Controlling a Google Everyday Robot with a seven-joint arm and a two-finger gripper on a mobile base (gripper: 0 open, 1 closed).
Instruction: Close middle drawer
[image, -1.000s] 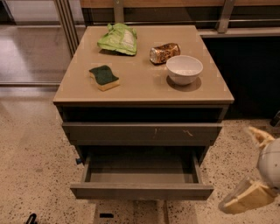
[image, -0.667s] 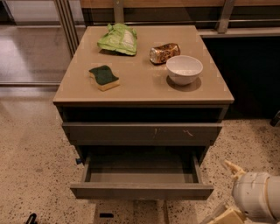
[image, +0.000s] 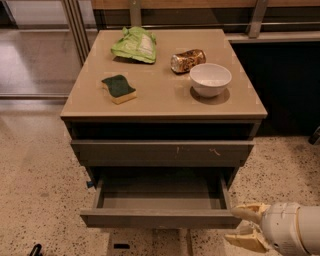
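Observation:
The middle drawer (image: 160, 218) is pulled far out of the cabinet, and its plain grey-brown front faces me with the empty inside showing. Above it, the widest drawer front (image: 162, 151), with pale scratch marks, sticks out a little. Below, part of a narrower front (image: 145, 244) shows. My gripper (image: 233, 226) is at the lower right, right beside the open drawer's front right corner. Its cream fingers (image: 250, 211) are spread apart and hold nothing.
On the cabinet top (image: 165, 102) lie a green sponge (image: 118, 88), a green chip bag (image: 135, 45), a crushed can (image: 187, 60) and a white bowl (image: 210, 79). Speckled floor surrounds the cabinet. A dark wall is at the right, and metal rails at the back.
My gripper has moved down and to the left, from the right side of the view to the open drawer's front right corner. The drawers have not moved.

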